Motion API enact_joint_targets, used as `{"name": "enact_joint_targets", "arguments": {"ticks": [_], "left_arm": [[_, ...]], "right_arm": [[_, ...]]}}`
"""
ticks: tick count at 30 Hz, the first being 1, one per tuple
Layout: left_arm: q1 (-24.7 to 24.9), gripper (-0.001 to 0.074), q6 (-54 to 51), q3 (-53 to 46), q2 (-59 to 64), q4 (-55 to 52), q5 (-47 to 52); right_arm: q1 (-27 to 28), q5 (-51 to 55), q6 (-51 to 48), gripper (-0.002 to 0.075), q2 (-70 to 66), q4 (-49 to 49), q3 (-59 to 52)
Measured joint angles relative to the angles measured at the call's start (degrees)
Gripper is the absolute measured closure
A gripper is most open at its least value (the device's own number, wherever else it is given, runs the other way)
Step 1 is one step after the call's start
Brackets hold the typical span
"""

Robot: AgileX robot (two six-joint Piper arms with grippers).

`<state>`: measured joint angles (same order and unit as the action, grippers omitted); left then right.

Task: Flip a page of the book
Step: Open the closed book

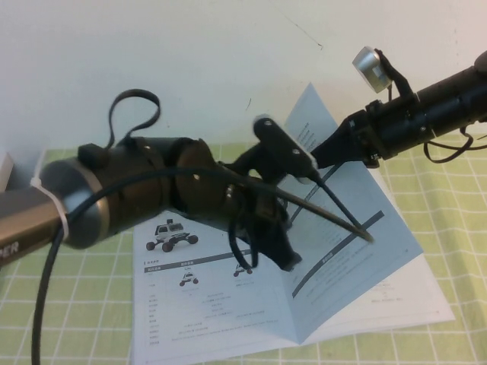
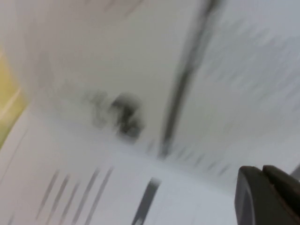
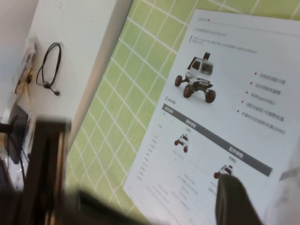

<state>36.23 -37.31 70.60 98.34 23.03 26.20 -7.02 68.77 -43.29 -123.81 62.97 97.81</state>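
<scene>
The book (image 1: 198, 304) lies open on the green checked cloth, its left side showing wheeled-robot photos (image 3: 197, 77). The page (image 1: 358, 228) stands lifted and tilted over the right half, dark bars on its near face. My right gripper (image 1: 318, 161) reaches in from the upper right to the page's upper part, open. One of its fingers (image 3: 234, 201) shows over the left side, and the page's blurred sheet (image 3: 290, 187) is beside it. My left gripper (image 1: 288, 262) points down near the spine, against the lifted page. It is shut (image 2: 260, 171), with printed paper (image 2: 93, 164) close under it.
The green checked cloth (image 1: 76, 304) covers the table around the book. Black cables (image 1: 335, 209) from the left arm cross in front of the page. The bulky left arm (image 1: 114, 198) fills the left middle. A black cord (image 3: 47, 65) lies on the white surface beyond the cloth.
</scene>
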Motion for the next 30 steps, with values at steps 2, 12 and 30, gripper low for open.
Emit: {"name": "enact_joint_targets", "arguments": {"ticks": [2, 12, 30], "left_arm": [[3.3, 0.0738, -0.8, 0.0, -0.5, -0.8, -1.8], [19.4, 0.0738, -1.2, -0.1, -1.7, -9.1, -14.9], [27.1, 0.0738, -1.8, -0.2, 9.5, -24.6, -21.6]], "right_arm": [[-0.4, 0.0, -0.2, 0.0484, 0.0, 0.4, 0.0], [-1.1, 0.0, -0.3, 0.0484, 0.0, 1.1, 0.0], [-1.1, 0.0, -0.5, 0.0484, 0.0, 1.2, 0.0]]}}
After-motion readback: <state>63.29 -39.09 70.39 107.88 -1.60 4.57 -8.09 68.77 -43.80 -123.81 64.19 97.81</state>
